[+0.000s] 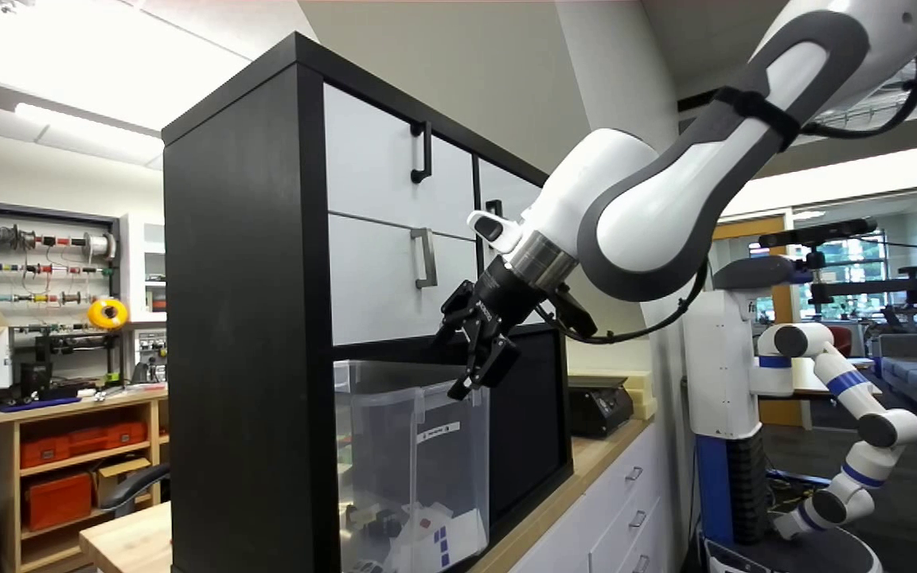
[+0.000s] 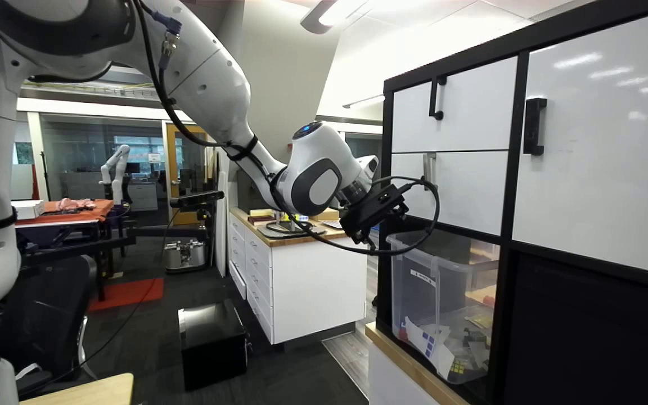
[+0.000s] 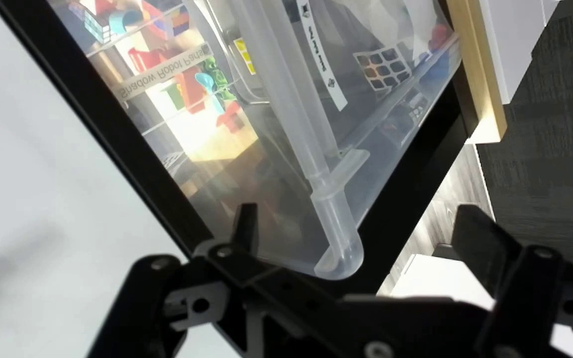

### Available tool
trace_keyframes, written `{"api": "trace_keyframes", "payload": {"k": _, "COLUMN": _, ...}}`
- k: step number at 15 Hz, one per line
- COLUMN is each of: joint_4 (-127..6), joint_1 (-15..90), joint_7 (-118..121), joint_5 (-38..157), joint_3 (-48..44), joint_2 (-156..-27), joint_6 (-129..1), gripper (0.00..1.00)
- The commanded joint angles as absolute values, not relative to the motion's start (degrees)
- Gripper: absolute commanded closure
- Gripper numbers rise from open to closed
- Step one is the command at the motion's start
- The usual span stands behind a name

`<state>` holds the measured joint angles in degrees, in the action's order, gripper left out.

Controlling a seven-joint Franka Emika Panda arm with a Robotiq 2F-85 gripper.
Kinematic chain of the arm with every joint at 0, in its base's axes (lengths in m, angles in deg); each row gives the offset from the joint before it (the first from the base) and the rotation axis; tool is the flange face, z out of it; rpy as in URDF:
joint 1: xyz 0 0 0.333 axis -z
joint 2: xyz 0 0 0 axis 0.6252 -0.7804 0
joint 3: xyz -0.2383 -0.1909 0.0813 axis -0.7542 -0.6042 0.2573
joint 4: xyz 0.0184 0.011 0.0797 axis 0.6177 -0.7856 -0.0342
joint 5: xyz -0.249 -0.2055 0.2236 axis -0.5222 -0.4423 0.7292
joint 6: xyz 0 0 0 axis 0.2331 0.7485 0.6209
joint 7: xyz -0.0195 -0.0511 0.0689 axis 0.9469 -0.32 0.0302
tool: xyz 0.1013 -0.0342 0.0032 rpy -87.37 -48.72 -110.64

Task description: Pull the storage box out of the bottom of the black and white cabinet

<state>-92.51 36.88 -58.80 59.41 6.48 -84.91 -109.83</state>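
targets clear bin [image 1: 419, 465], tucked inside bottom of black-and-white cabinet [image 1: 236, 318] | holds pincer [image 3: 358, 221] wide, angled down near rim [image 3: 296, 99], presumably to straddle it for pulling | not yet gripped

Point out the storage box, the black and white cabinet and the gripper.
Storage box [image 1: 449, 469]: in an exterior view, on its clear front wall.
Black and white cabinet [image 1: 236, 334]: in an exterior view, on its black side panel.
Gripper [image 3: 356, 216]: in the wrist view, midway between its open fingertips.
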Motion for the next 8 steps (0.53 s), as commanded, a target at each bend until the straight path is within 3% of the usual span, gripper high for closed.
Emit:
{"api": "trace_keyframes", "payload": {"k": 1, "joint_4": -90.73, "joint_1": 37.49, "joint_7": -61.07, "joint_5": 58.42, "joint_3": 6.71, "joint_2": -87.97, "joint_6": -112.71, "gripper": 0.00}}
{"api": "trace_keyframes", "payload": {"k": 8, "joint_4": -85.87, "joint_1": 37.01, "joint_7": -62.86, "joint_5": 57.38, "joint_3": 6.55, "joint_2": -92.33, "joint_6": -112.20, "gripper": 0.00}}
